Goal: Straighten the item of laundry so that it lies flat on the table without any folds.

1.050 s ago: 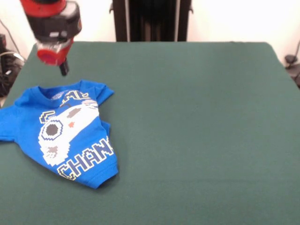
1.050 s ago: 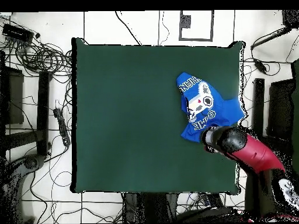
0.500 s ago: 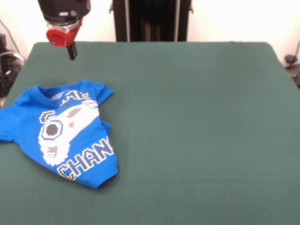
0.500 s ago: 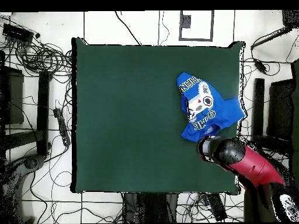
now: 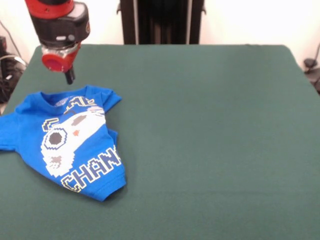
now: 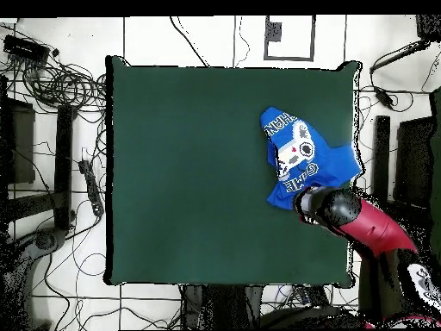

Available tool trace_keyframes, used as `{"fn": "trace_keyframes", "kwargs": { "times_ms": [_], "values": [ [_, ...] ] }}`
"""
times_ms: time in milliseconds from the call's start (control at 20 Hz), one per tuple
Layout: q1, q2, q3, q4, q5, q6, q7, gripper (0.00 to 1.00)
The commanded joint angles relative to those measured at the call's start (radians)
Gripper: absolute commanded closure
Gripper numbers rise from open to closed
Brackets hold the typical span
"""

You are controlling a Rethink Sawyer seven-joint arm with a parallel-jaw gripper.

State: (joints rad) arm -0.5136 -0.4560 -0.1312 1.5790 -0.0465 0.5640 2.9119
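blue t-shirt [image 5: 70,142] is lying print side up near one side edge of the green table [image 5: 210,130], at the left in the front view, not flat: hem side is bunching under and one sleeve is folding by the collar, the other sleeve is reaching the table's edge. gripper [image 5: 69,76] is hanging in the air just beyond the collar, not touching the cloth, red and black arm [image 6: 370,226] above it. can't tell if gripper is apart or together
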Motion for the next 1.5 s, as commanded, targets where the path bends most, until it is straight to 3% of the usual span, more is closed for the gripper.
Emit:
{"fn": "trace_keyframes", "kwargs": {
  "times_ms": [50, 350, 750, 1500],
  "values": [
    [0.071, 0.113, 0.108, -0.143, 0.024, 0.067, -0.009, 1.00],
    [0.110, 0.112, 0.082, -0.209, 0.039, 0.161, 0.022, 1.00],
    [0.152, 0.162, 0.069, -0.310, 0.050, 0.184, 0.057, 1.00],
    [0.061, 0.292, 0.098, -0.307, -0.002, -0.025, -0.026, 1.00]
  ]
}}
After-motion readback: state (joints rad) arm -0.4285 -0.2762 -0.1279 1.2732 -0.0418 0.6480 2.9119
